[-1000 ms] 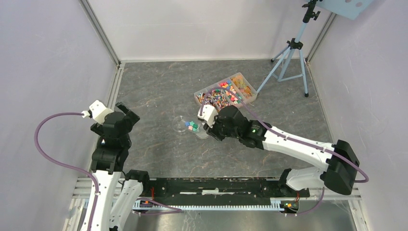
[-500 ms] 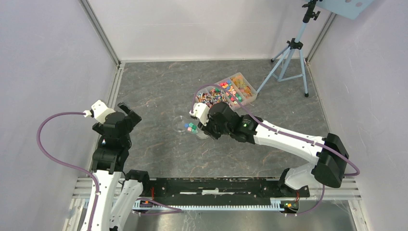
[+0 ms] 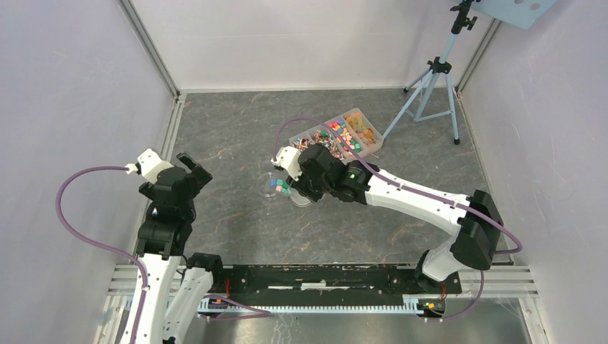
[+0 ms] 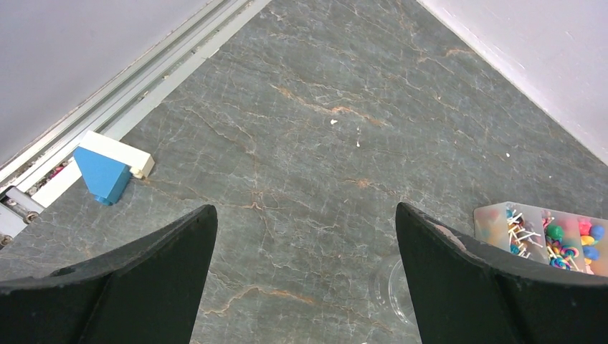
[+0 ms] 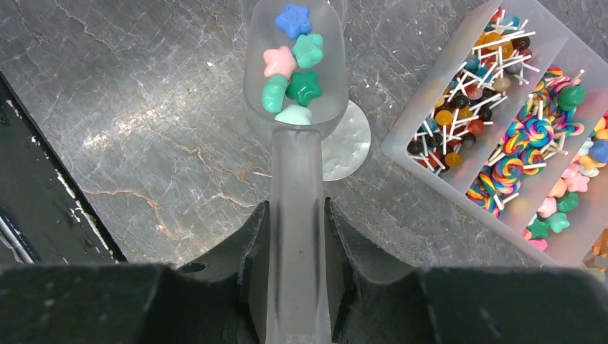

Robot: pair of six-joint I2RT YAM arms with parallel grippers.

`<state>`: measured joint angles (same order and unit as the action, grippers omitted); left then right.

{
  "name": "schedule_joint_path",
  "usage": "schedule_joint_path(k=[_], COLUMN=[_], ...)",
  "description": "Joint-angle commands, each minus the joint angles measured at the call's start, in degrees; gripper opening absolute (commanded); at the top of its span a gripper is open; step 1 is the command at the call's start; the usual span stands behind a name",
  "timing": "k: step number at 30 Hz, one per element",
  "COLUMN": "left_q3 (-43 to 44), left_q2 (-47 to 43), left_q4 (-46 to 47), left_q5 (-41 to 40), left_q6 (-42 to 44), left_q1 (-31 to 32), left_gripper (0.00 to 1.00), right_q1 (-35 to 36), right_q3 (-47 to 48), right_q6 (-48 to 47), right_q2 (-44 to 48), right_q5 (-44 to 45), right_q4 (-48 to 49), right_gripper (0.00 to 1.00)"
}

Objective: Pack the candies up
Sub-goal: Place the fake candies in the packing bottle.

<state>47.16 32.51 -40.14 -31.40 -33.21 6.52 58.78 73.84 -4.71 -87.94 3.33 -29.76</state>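
Note:
My right gripper (image 5: 295, 208) is shut on the handle of a translucent scoop (image 5: 295, 172). The scoop's bowl holds several star-shaped candies (image 5: 292, 64), blue, pink and green. The bowl hangs over the rim of a small clear cup (image 5: 337, 11) on the table. In the top view the right gripper (image 3: 295, 185) is at the table's middle, with the cup (image 3: 267, 188) to its left. A round grey lid (image 5: 351, 143) lies flat under the scoop's neck. My left gripper (image 4: 305, 208) is open and empty, well left of the cup (image 4: 391, 287).
A divided clear tray (image 3: 378, 141) of lollipops and sweets stands behind the right arm, and its wall (image 5: 423, 175) shows in the right wrist view. A blue and white block (image 4: 107, 168) lies by the left rail. A tripod (image 3: 430, 86) stands back right.
My right arm has moved the loaded scoop slightly leftward at the cup's rim. The left arm has not moved.

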Motion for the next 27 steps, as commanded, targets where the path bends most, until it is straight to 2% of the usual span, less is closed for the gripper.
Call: schedule_joint_path(k=[1, 27], left_q3=[-0.2, -0.4], left_q2=[-0.7, -1.8], left_q4=[2.4, 2.3], left_q5=[-0.5, -1.7], left_q6=[1.9, 0.8], left_q1=[0.1, 0.2], left_gripper=[1.0, 1.0], right_q1=[0.8, 1.4], right_q3=[4.5, 12.8], right_q6=[0.5, -0.1], right_q2=[-0.9, -6.3], right_q5=[2.1, 5.0], right_q4=[-1.9, -10.1], right_gripper=[0.0, 0.0])
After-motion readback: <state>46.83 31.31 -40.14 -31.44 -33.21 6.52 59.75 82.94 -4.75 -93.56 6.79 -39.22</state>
